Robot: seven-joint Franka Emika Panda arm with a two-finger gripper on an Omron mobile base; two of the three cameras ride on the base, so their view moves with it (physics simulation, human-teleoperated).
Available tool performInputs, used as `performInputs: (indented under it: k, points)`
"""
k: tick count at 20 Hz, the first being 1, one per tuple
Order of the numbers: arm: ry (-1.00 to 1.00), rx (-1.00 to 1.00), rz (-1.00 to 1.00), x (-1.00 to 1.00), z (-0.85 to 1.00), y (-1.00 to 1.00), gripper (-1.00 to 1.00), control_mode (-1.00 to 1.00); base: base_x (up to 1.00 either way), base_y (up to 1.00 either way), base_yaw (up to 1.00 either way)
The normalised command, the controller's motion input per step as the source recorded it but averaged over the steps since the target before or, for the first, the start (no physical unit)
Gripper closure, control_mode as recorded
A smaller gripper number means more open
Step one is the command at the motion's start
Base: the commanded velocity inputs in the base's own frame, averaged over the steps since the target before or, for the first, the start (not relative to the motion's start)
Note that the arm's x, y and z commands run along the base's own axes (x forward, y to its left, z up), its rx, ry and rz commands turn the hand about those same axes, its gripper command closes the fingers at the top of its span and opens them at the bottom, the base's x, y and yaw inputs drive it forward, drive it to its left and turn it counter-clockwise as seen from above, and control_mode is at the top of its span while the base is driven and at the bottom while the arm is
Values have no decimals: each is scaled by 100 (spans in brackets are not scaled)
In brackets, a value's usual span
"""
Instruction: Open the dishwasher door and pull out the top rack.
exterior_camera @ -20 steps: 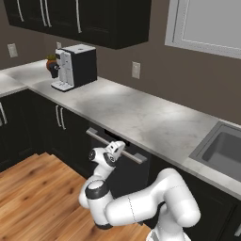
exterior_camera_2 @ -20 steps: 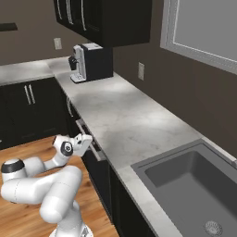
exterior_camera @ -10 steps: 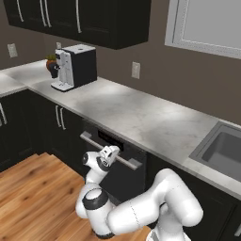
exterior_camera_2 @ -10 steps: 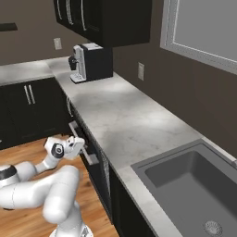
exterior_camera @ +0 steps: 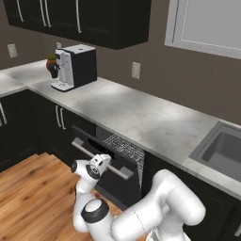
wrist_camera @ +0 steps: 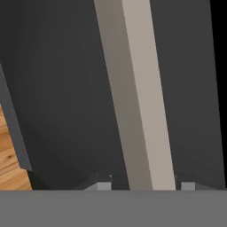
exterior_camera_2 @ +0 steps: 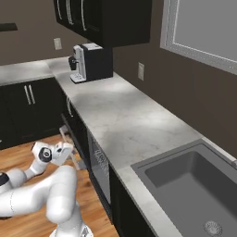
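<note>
We hold the gripper (exterior_camera: 104, 162) with jaws pinching the handle (exterior_camera: 101, 158), so the dishwasher door (exterior_camera: 123, 176) tilts out below the counter (exterior_camera: 141, 117), exposing the top rack (exterior_camera: 126, 147)

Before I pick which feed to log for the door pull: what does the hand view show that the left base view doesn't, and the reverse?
Hand view: the silver handle bar seen close, running between the two finger tips at the bottom, against the black dishwasher door, with a sliver of wood floor to one side.

Left base view: the door tilted open at its top, the wire top rack in the gap, the coffee machine, the counter and the sink.

Both: the door, its handle and the gripper at it.
</note>
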Motion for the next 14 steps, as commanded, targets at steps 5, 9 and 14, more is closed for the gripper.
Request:
performInputs:
  k: [5,9,14]
  points:
    - [2,0,-3,-58,-100,69,100,-100,0,0,0]
    - [0,-1,-2,-59,-100,71,100,-100,0,0,0]
    - [0,-3,-2,-60,-100,74,100,-100,0,0,0]
